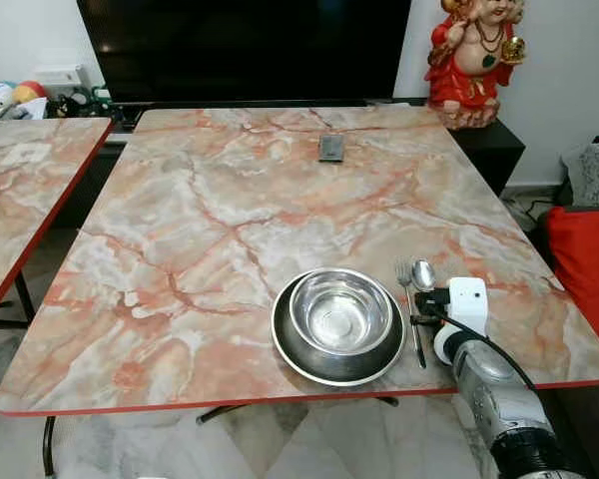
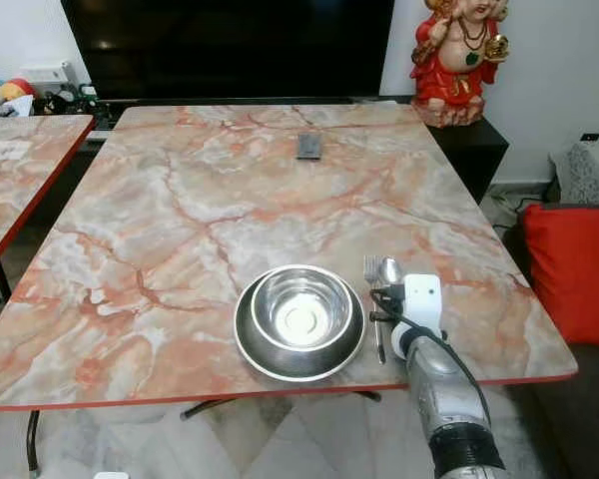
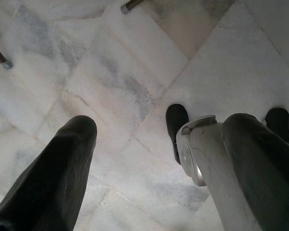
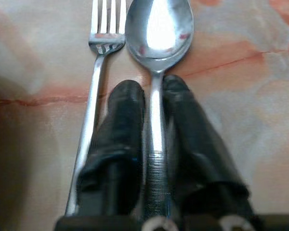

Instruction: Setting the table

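Note:
On the marble table, near its front edge, a steel bowl sits in a steel plate. Just right of the plate a fork and a spoon lie side by side, heads pointing away from me. My right gripper rests low on the table, shut on the spoon's handle; in the right wrist view its fingers press the handle from both sides, with the spoon beside the fork. My left gripper hangs open over the floor.
A small dark remote-like object lies at the table's far side. A red statue and a TV stand behind. A second marble table is at the left, a red cushion at the right.

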